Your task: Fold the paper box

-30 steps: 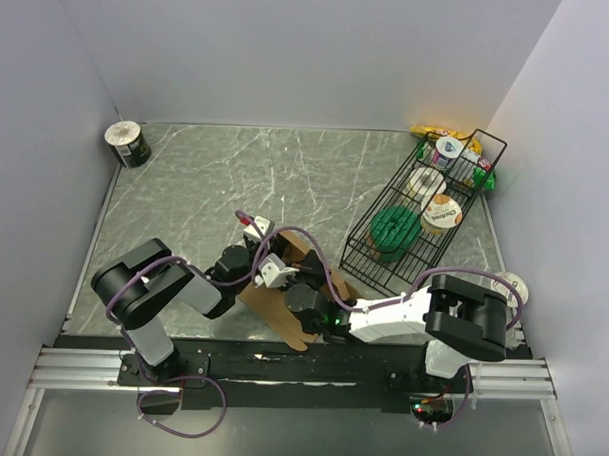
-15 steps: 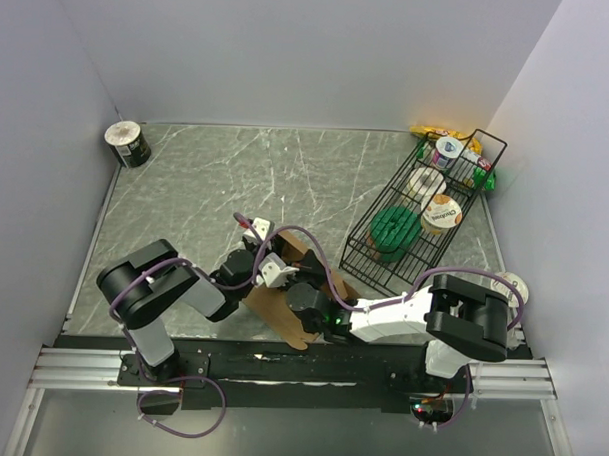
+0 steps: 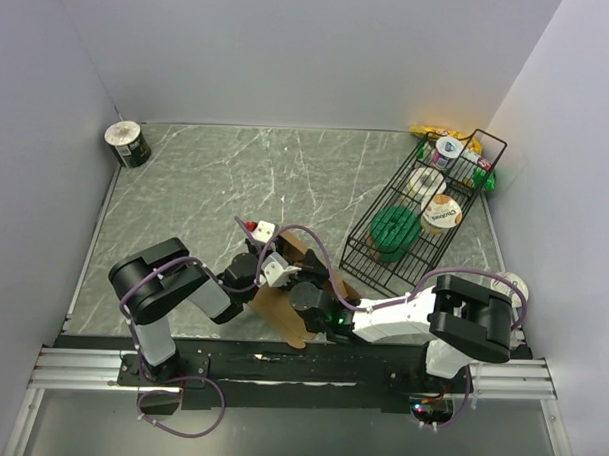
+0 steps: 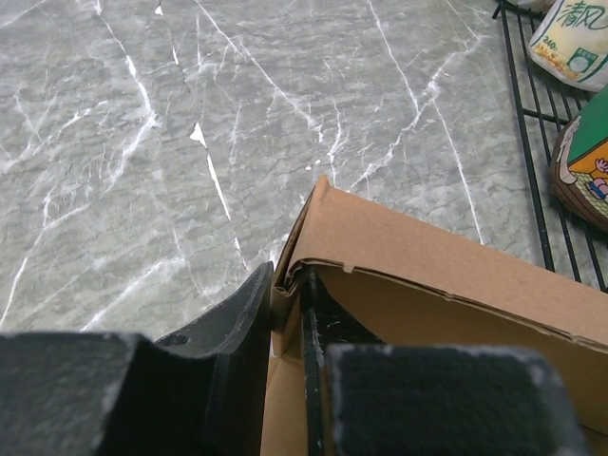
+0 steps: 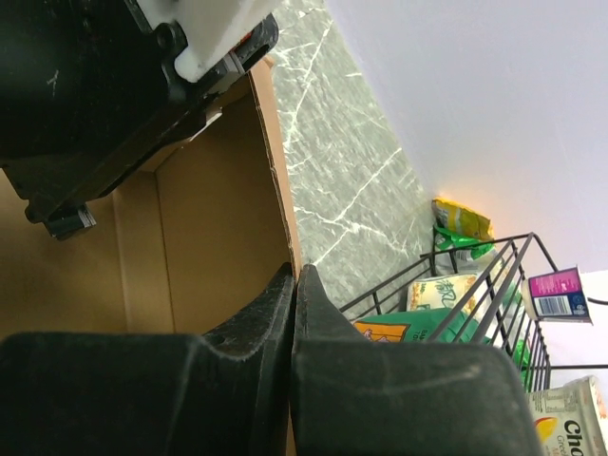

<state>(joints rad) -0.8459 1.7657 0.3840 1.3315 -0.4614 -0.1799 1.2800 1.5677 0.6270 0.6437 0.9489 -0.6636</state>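
The paper box (image 3: pixel 282 309) is plain brown cardboard, partly folded, lying near the table's front edge between the two arms. My left gripper (image 3: pixel 273 270) is shut on a corner wall of the box (image 4: pixel 399 247), one finger outside and one inside. My right gripper (image 3: pixel 304 296) is shut on a side wall of the box (image 5: pixel 214 228), its fingertips (image 5: pixel 294 277) pinching the wall's edge. In the right wrist view the left gripper (image 5: pixel 152 85) shows over the box's inside.
A black wire basket (image 3: pixel 425 207) holding food packs stands at the right, close to the box; it also shows in the left wrist view (image 4: pixel 551 142) and the right wrist view (image 5: pixel 475 285). A small tin (image 3: pixel 127 144) sits in the far left corner.
My left arm has shifted a little to the right and forward, its elbow moving toward the box. The box and the right gripper have barely moved.
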